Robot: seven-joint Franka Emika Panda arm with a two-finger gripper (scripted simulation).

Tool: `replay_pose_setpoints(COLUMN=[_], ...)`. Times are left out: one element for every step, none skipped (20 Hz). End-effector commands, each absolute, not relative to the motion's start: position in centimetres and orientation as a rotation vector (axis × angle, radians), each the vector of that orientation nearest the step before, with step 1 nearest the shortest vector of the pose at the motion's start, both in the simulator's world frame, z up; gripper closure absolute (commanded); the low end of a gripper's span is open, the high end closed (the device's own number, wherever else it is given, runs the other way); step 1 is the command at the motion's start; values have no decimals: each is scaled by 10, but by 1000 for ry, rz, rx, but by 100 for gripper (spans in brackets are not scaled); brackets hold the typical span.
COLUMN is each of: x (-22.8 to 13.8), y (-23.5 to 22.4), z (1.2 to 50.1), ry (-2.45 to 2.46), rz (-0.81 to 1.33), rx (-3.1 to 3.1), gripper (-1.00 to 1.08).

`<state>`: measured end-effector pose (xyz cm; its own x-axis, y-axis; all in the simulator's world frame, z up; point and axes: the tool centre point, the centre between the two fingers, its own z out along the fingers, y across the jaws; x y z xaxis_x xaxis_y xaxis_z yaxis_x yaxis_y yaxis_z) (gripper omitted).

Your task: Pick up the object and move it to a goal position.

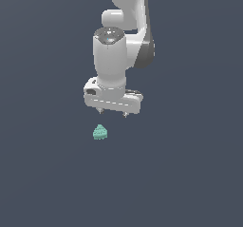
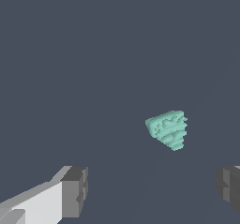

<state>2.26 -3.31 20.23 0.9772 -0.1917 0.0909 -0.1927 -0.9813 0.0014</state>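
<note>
The object is a tiny mint-green bumpy blob with a cone-like top (image 1: 100, 132), lying on the flat dark grey ground. It also shows in the wrist view (image 2: 168, 129). My white gripper (image 1: 113, 112) hangs above it and a little toward the exterior view's right, not touching it. The jaws stand wide apart and hold nothing. In the wrist view the two grey fingertips (image 2: 75, 191) sit far apart, with the gripper's midpoint (image 2: 151, 190) below the object in that picture.
Only the uniform dark grey ground (image 1: 190, 174) and the white arm (image 1: 124, 12) rising to the top of the exterior view are in sight.
</note>
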Motion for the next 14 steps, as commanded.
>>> replay_pose_setpoints(x=[23,23,23,23,23,23,24,24,24,24,24,24,24,24], y=[-36,-38,-39,-41,-43,-45,-47,-48,-50,-52,-54,-56,-58,-60], z=[197,194,192,189,186,183,181,178,175,172,169,166,163,161], ry=[-394,-436,-480,-527,-577,-627,-677,-726,-776,-825,-874,-923,-972,-1020], rz=[133,130,126,122,117,113,108,103,99,94,90,85,81,77], rx=[3108,3105,3100,3095,3088,3081,3072,3062,3052,3040,3028,3015,3001,2985], gripper=[-92,-92,-92,-92,-92,-92,-92,-92,-92,-92,-92,-92,-92,-92])
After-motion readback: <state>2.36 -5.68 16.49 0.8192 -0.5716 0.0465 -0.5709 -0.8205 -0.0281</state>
